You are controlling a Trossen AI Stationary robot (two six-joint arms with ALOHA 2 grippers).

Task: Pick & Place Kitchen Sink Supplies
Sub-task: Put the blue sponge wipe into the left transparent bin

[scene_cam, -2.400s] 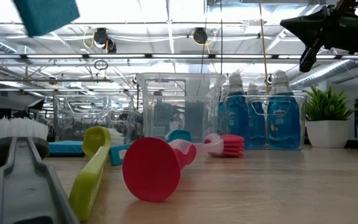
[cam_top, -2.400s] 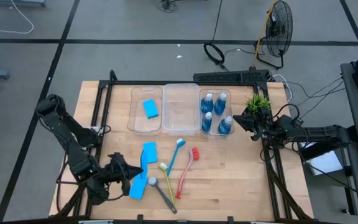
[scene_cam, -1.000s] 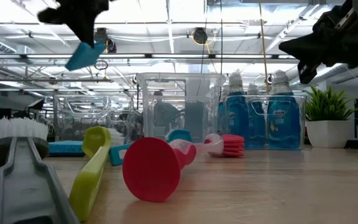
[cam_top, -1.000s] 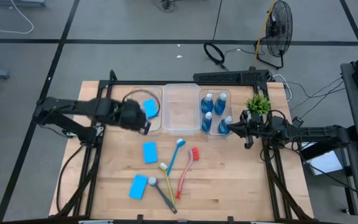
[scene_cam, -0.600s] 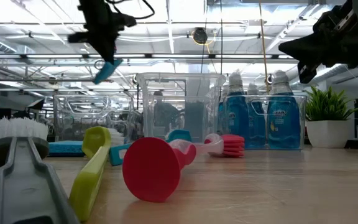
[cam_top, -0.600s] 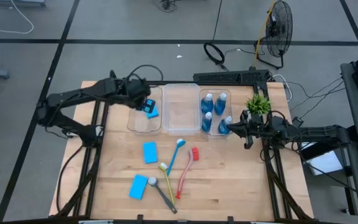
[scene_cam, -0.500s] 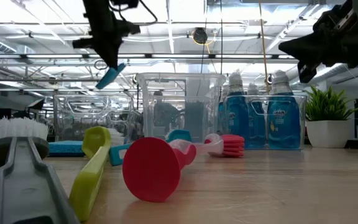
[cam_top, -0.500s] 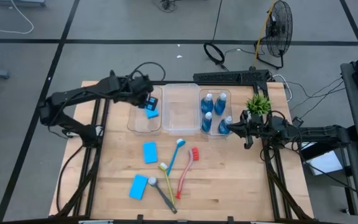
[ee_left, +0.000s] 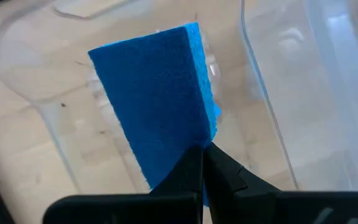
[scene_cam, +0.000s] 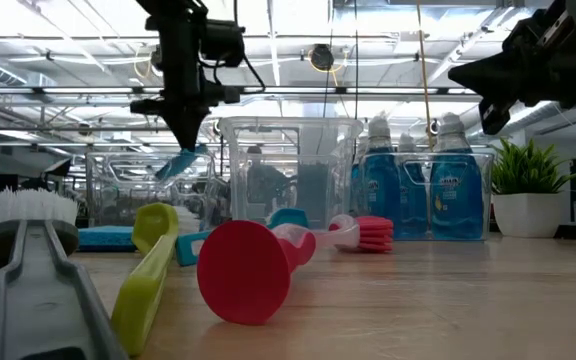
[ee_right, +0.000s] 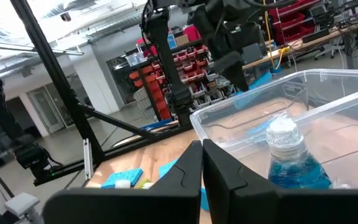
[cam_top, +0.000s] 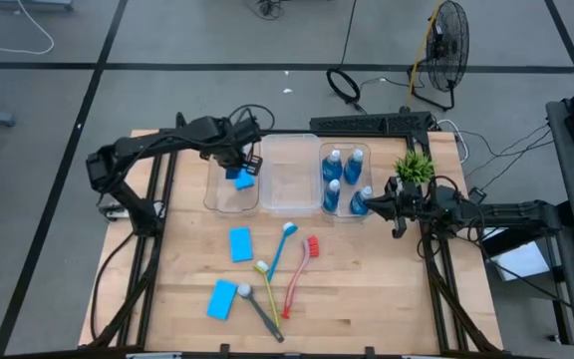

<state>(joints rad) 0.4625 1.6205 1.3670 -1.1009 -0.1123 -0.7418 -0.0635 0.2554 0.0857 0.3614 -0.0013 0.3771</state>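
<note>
- Left hand (cam_top: 237, 163) over the left clear bin (cam_top: 217, 189), fingers pinching a blue sponge (ee_left: 157, 112) by one edge; sponge hanging tilted above the bin floor, with another sponge (cam_top: 243, 182) already lying in the same bin.
- Possible trouble here: released from this tilted hold, could land on edge, lean on the bin wall or bounce on the sponge below; pinched only at the edge, could also slip out too early.
- Middle bin (cam_top: 289, 175) looking without contents, next to the left one.
- On the open desk (cam_top: 387, 289), well apart from the bins: two more sponges, one (cam_top: 239, 243) near the middle and one (cam_top: 221, 299) near the front, plus four brushes lying close together, blue (cam_top: 281, 248), red (cam_top: 302, 267), yellow-green (cam_top: 268, 286) and grey (cam_top: 258, 311).
- Possible trouble later: brushes crossing or touching each other, so lifting one may drag a neighbour.
- Right bin (cam_top: 344, 179) holding four bottles of blue liquid (cam_top: 333, 194), upright.
- Right hand (cam_top: 374, 203) waiting just beside the right bin, fingers pressed together and holding nothing; close to the bottles, so a careless move may knock one.
- Small green plant (cam_top: 414, 166) at the far right corner, not for sorting.
- Surface: light wooden desk inside a black frame.
- Room: grey floor with dark lines, a standing fan (cam_top: 446, 45) and cables behind; a workshop hall with shelves visible in the right wrist view.
</note>
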